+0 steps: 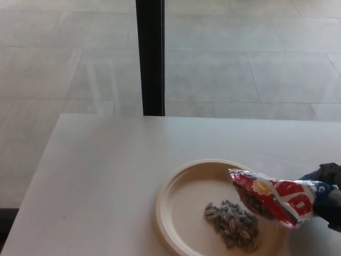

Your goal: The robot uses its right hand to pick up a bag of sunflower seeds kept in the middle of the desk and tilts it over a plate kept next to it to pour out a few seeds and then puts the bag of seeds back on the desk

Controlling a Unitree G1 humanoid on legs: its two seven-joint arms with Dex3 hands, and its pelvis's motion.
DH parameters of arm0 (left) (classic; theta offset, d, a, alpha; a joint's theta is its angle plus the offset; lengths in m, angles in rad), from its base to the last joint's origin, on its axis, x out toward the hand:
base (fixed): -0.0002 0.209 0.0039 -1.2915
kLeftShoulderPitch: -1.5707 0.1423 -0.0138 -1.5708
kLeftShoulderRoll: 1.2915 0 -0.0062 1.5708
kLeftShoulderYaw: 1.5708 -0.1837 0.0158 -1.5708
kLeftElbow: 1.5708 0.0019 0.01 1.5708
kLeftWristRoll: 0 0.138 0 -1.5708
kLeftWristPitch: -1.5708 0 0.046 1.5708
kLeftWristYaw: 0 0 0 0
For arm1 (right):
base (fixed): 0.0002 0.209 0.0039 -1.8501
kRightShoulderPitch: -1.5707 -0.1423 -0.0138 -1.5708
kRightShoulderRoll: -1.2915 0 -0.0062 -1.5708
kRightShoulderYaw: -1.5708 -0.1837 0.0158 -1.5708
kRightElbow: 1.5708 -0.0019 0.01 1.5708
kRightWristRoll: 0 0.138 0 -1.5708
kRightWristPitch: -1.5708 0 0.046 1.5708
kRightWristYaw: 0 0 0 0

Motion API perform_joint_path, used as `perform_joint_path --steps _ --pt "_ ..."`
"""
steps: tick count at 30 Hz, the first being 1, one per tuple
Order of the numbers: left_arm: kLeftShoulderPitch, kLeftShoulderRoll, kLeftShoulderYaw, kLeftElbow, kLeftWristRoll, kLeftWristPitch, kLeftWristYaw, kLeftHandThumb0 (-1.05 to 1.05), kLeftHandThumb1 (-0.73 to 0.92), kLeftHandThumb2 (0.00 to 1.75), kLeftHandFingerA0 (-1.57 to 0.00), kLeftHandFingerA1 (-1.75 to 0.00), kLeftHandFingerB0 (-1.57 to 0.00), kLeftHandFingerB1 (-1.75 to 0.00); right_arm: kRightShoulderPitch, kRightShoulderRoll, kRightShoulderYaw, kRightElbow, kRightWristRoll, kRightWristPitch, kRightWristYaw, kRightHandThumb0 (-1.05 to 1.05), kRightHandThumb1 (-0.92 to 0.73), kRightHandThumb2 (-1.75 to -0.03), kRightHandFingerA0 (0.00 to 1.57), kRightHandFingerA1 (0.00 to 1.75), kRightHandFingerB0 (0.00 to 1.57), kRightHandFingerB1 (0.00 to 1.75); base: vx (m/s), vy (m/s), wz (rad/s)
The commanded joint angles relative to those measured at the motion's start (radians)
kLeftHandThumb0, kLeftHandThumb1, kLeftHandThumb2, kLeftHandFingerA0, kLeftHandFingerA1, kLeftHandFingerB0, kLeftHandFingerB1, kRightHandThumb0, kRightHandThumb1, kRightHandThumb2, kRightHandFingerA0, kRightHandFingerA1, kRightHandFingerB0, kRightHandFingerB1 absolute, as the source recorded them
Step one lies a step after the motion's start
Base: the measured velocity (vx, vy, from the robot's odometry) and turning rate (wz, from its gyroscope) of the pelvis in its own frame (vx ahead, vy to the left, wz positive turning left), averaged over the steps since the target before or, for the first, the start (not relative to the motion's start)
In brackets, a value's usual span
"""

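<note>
- Seeds [233, 224] lay in a grey-brown heap on the near right part of the paper plate [176, 208], inside its rim.
- The plate, cream and round, sat on the white desk [101, 176], toward the near right of the desktop, its lower edge cut by the bottom of the frame.
- The bag of sunflower seeds [274, 197], red, white and blue with a yellow mark near its mouth, was held tipped almost flat above the plate's right side.
- Its open mouth pointed left and slightly up toward the plate's middle; dark seeds showed inside the opening.
- The bag's mouth end hung over the plate just beside the heap, while its rear end reached past the plate's rim to the right.
- The right hand [331, 193] entered at the right edge of the frame, only partly visible, its dark fingers clasped around the rear end of the bag.
- The left hand did not show in the head view.
- Beyond the desk stood a black vertical post [149, 56] against a pale tiled floor [64, 64].
</note>
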Motion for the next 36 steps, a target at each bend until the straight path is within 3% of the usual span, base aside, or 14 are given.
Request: perform_joint_path --steps 1,3,5,8,13,15,16,21,22,24,25,27,28,36 --pt "0.008 0.009 -0.002 0.003 0.004 -0.005 0.009 -0.69 0.7 0.61 -0.51 -0.5 -0.42 -0.38 0.051 0.029 0.0 0.008 0.059 0.003 -0.031 -0.3 -0.6 -0.89 0.76 1.5 0.73 1.09 0.0 0.0 0.0" --pt "0.008 0.007 0.004 0.0 -0.005 0.0 0.007 -0.68 0.7 0.61 -0.51 -0.5 -0.42 -0.39 0.075 0.044 -0.001 0.003 0.088 -0.013 -0.026 -0.29 -0.54 -1.05 0.84 1.71 0.75 1.51 0.0 0.0 0.0" --pt "0.015 0.01 -0.004 -0.006 0.004 -0.019 0.004 -0.7 0.71 0.61 -0.51 -0.5 -0.41 -0.39 0.091 0.047 0.015 0.005 0.104 -0.036 -0.019 -0.29 -0.52 -1.06 0.84 1.7 0.76 1.51 0.0 0.0 0.0" --pt "0.011 0.008 0.0 -0.002 0.0 -0.016 0.001 -0.71 0.71 0.61 -0.51 -0.51 -0.42 -0.39 0.108 0.073 0.04 0.001 0.117 -0.02 -0.009 -0.35 -0.7 -0.63 0.84 1.4 0.74 0.67 0.0 0.0 0.0" --pt "0.003 0.01 -0.015 0.0 0.013 -0.018 0.012 -0.71 0.72 0.62 -0.5 -0.48 -0.39 -0.38 0.117 0.073 0.075 -0.001 0.136 -0.026 0.003 -0.43 -0.68 -0.61 0.82 1.04 0.46 0.42 0.0 0.0 0.0" --pt "0.0 0.004 -0.004 0.002 -0.001 -0.003 0.01 -0.7 0.7 0.61 -0.51 -0.5 -0.41 -0.39 0.144 0.04 0.13 -0.017 0.117 -0.035 0.049 -0.6 -0.5 -0.83 0.16 0.59 0.1 0.43 0.0 0.0 0.0" --pt "0.007 0.005 -0.011 -0.001 0.006 -0.018 0.005 -0.73 0.7 0.61 -0.52 -0.5 -0.41 -0.38 0.147 0.032 0.151 -0.017 0.101 -0.025 0.048 -0.35 -0.48 -1.01 0.04 0.54 0.0 0.5 0.0 0.0 0.0" --pt "0.009 0.006 -0.025 0.001 0.021 -0.026 0.02 -0.73 0.72 0.62 -0.53 -0.46 -0.42 -0.37 0.165 0.01 0.186 -0.021 0.109 -0.02 0.031 -0.83 -0.47 -0.76 0.0 0.12 0.05 0.0 0.0 0.0 0.0" --pt "0.008 0.007 -0.033 0.002 0.028 -0.028 0.029 -0.71 0.57 0.95 -0.46 -0.58 -0.37 -0.51 0.176 0.002 0.194 -0.028 0.1 -0.017 0.024 -0.83 -0.47 -0.78 0.0 0.17 0.0 0.0 0.0 0.0 0.0" --pt "0.009 0.009 -0.044 0.001 0.034 -0.033 0.033 -0.73 0.58 0.97 -0.44 -0.57 -0.33 -0.5 0.182 -0.003 0.199 -0.034 0.1 -0.011 0.02 -0.85 -0.48 -0.81 0.0 0.2 0.0 0.0 0.0 0.0 0.0" --pt "0.012 0.01 -0.049 0.0 0.035 -0.038 0.027 -0.73 0.73 0.62 -0.54 -0.49 -0.41 -0.37 0.189 -0.01 0.198 -0.036 0.103 -0.014 0.02 -0.82 -0.42 -0.68 0.0 0.0 0.0 0.0 0.0 0.0 0.0" --pt "0.008 0.007 -0.038 0.0 0.019 -0.029 0.021 -0.73 0.72 0.62 -0.53 -0.49 -0.41 -0.37 0.199 -0.026 0.196 -0.041 0.107 -0.02 0.022 -0.87 -0.41 -0.68 0.0 0.0 0.0 0.0 0.0 0.0 0.0" --pt "0.008 0.006 -0.035 -0.001 0.015 -0.026 0.019 -0.73 0.71 0.62 -0.53 -0.49 -0.41 -0.38 0.204 -0.033 0.193 -0.047 0.109 -0.021 0.024 -0.88 -0.51 -0.87 0.0 0.28 0.0 0.0 0.0 0.0 0.0" --pt "0.013 0.008 -0.049 -0.004 0.03 -0.031 0.031 -0.71 0.74 0.62 -0.48 -0.47 -0.37 -0.37 0.215 -0.074 0.148 -0.043 0.19 -0.043 0.072 -0.83 -0.53 -0.85 0.0 0.28 0.0 0.01 0.0 0.0 0.0"
